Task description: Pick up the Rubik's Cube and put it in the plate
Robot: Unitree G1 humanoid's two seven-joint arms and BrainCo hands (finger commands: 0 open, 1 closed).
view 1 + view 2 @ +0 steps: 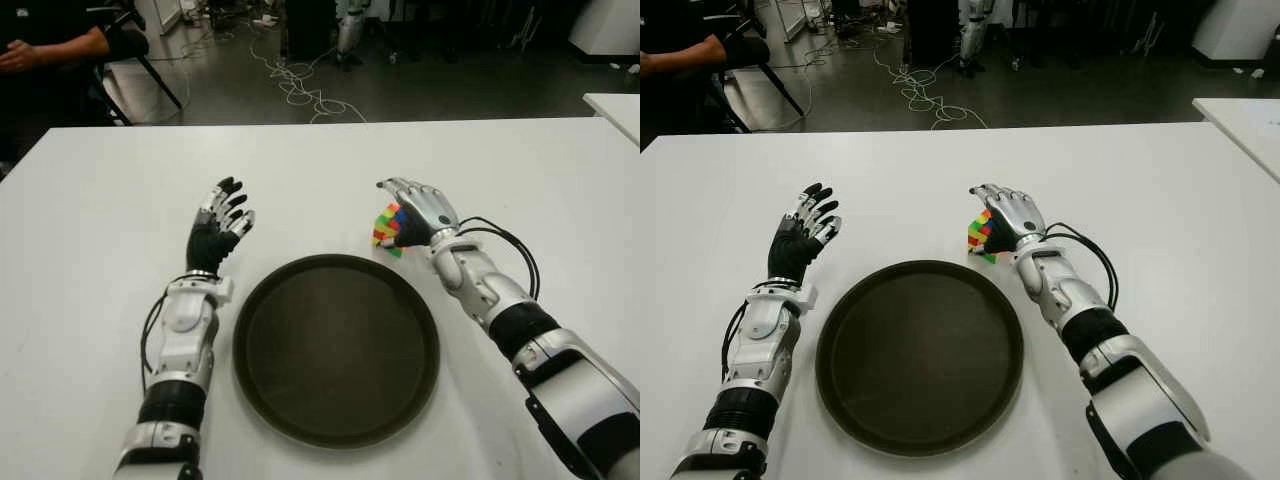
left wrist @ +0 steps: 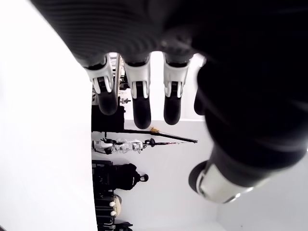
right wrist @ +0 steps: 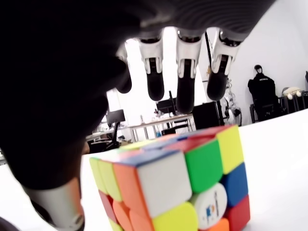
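The Rubik's Cube (image 1: 386, 230) stands on the white table (image 1: 110, 220), just past the far right rim of the dark round plate (image 1: 335, 350). My right hand (image 1: 412, 203) hovers over the cube from the right. In its wrist view the fingers (image 3: 185, 91) stretch straight above the cube (image 3: 183, 183) and the thumb (image 3: 53, 159) stays beside it, so nothing is grasped. Nothing lies in the plate. My left hand (image 1: 222, 215) shows left of the plate with its fingers (image 2: 142, 103) spread and holding nothing.
Bare table surrounds the plate on both sides and reaches to the far edge. A second white table (image 1: 615, 105) shows at the right. A seated person (image 1: 45, 45) is beyond the far left corner. Cables (image 1: 300, 90) lie on the floor behind.
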